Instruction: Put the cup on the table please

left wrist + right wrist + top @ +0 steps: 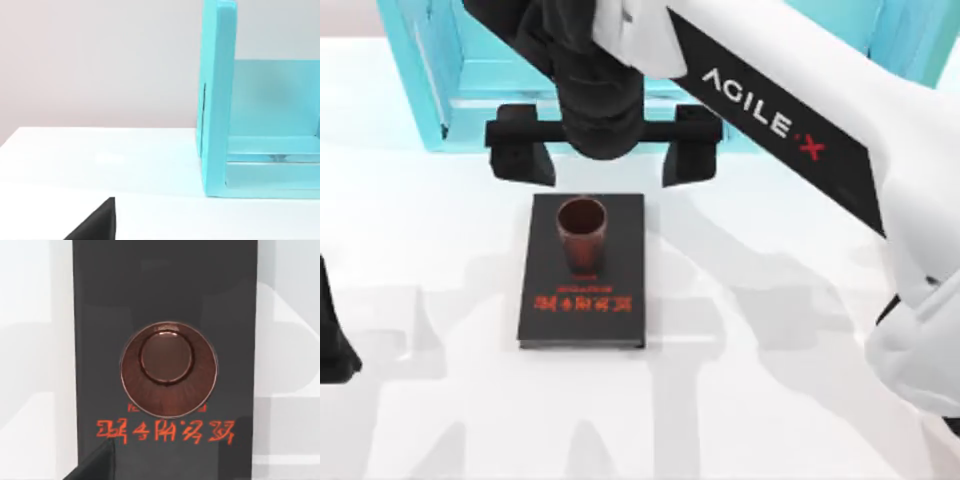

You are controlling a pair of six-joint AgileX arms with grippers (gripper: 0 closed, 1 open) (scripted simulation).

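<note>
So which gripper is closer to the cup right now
Right. The right gripper hangs just beyond the cup, which stands on the black book. The left gripper sits at the table's left edge.

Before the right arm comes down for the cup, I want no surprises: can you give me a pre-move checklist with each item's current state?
1. Cup upright, mouth up: ok.
2. Cup stands on the black book, not yet on the table: not ok.
3. Right gripper open, above the book's far end: ok.
4. Cup centred in the right wrist view: ok.
5. Bare table beside the book: ok.
6. Left arm parked at the table's left edge: ok.
</note>
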